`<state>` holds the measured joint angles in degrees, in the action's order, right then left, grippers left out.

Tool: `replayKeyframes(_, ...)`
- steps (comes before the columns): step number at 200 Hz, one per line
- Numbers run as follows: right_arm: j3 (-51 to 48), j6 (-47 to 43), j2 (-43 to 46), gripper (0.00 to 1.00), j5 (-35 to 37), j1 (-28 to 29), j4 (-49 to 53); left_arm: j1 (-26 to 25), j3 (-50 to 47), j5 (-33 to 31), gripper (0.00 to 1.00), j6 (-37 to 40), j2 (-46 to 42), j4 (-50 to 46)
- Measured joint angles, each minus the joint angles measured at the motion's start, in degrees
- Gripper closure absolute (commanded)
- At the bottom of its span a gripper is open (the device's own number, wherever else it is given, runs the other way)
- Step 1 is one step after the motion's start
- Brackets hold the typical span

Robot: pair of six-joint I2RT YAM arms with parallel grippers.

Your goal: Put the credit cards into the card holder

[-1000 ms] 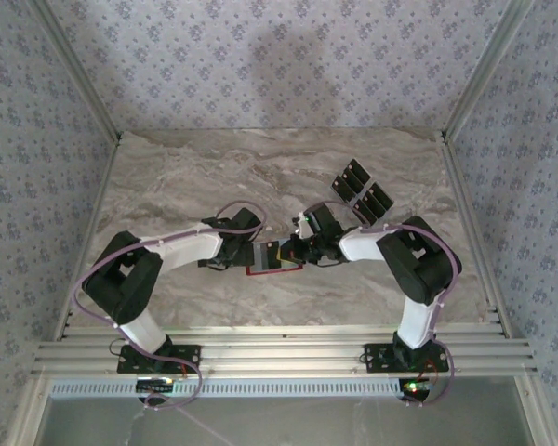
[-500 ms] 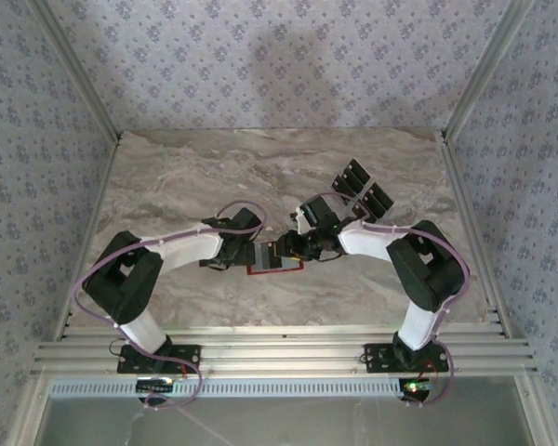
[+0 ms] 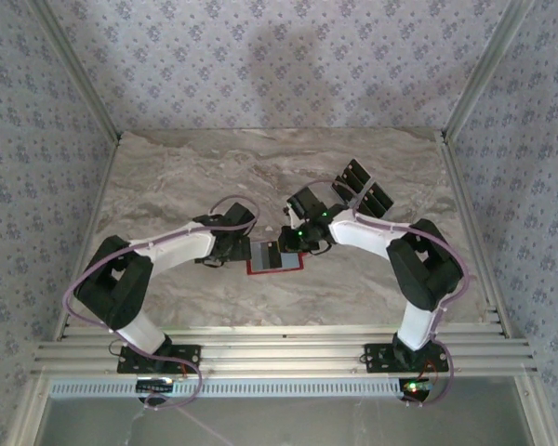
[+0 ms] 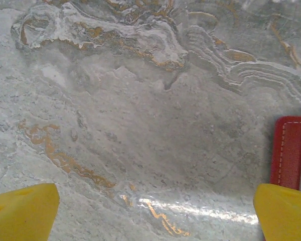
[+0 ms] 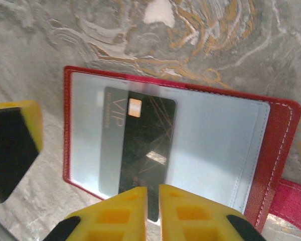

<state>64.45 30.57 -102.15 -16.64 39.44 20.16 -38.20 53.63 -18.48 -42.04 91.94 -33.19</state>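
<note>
R arm: extends in from the right, elbow bent, forearm angled twd middle of tabletop [image 3: 186, 177], wrist tipped down over card holder [image 3: 274, 261].
R hand [image 5: 153, 203]: yellow fingers nearly together, empty, over the near edge of one credit card [image 5: 140, 145].
credit card: black, lying flat straight ahead of R hand's tips; partly under the clear pocket [image 5: 210, 145], near end sticking out to the fingers.
card holder: open flat on tabletop, red rim, pale pockets; under & just ahead of R hand, pink snap tab [image 5: 296, 203] off to that hand's right.
L arm: extends in from the left, low over tabletop, wrist next to holder's left side.
L hand [image 4: 150, 213]: wide, only bare tabletop btwn its tips; one yellow tip right at holder's red edge, can't tell if touching.
other credit cards [image 3: 363, 190]: black group beyond & to the right of R hand, well apart from holder.
</note>
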Motion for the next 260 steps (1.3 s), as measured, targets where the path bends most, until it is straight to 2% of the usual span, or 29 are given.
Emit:
replayKeyframes(84, 2.60, -1.55, -5.01, 0.88, 3.45, 1.55, 4.09, 0.07, -1.09, 0.90, 0.00, 0.07, 1.44, 0.81)
replayKeyframes(260, 9.01, -1.66, -9.60, 0.88, 2.73, 4.20, 4.55, 0.07, -2.21, 1.77, 0.00, 0.20, 2.14, 3.08)
